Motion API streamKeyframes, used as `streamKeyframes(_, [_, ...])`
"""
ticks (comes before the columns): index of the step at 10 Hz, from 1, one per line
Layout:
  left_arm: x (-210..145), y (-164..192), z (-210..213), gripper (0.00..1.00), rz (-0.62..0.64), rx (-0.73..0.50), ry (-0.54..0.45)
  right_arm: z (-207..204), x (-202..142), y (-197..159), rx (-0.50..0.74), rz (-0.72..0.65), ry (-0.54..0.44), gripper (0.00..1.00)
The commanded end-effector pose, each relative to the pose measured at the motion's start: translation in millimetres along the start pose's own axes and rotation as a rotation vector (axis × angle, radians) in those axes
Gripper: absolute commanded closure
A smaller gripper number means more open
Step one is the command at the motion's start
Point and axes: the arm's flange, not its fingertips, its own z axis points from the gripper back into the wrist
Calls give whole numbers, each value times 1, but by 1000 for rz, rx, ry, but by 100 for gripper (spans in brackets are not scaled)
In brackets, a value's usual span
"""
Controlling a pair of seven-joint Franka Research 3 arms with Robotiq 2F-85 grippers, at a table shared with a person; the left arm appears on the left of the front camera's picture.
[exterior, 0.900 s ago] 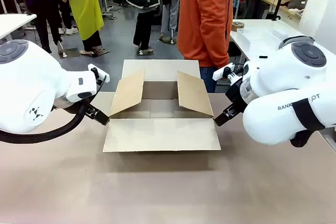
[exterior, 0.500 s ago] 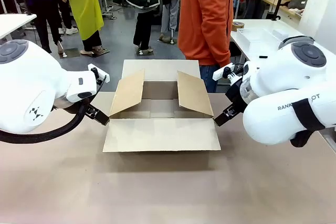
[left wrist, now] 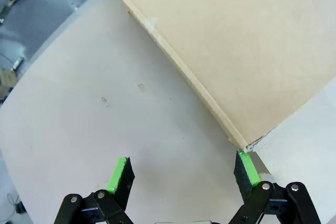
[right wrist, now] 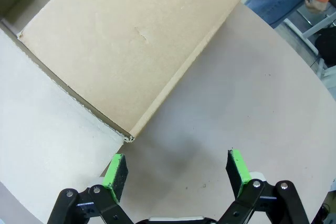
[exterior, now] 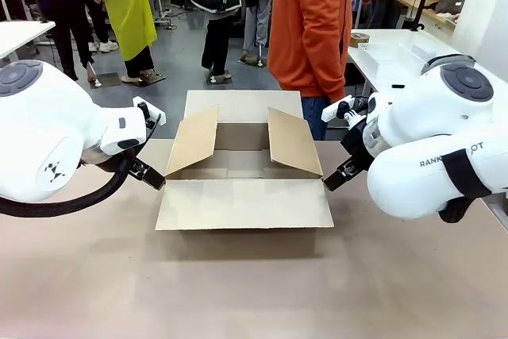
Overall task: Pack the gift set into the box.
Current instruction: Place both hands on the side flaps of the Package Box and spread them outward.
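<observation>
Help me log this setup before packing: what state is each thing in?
box: open, front and back flaps out, side flaps leaning inward, nothing visible inside.
left gripper: open, holding nothing, near a flap corner.
right gripper: open, holding nothing, near a flap corner.

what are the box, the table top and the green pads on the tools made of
Box: corrugated cardboard, matte brown. The left wrist view shows a raw, layered cut edge along a flap.
Table: a smooth, matte beige sheet, probably laminate or a mat. It has a few faint marks and no wood grain.
Pads: bright green, likely rubber or soft plastic. The surface is dull with no glare.
</observation>
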Motion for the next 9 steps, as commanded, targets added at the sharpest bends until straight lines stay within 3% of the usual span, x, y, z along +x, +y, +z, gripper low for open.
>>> streamKeyframes(1, [0,0,0,0,0,0,-1,0,0,0,0,0,0,0])
streamKeyframes(6, [0,0,0,0,0,0,0,0,0,0,0,0,0,0])
streamKeyframes(8, [-18,17,56,0,-39,16,57,43,-1,-24,33,-37,-62,0])
streamKeyframes(9, [-24,25,91,0,-40,-22,71,69,-1,-46,143,-58,-107,0])
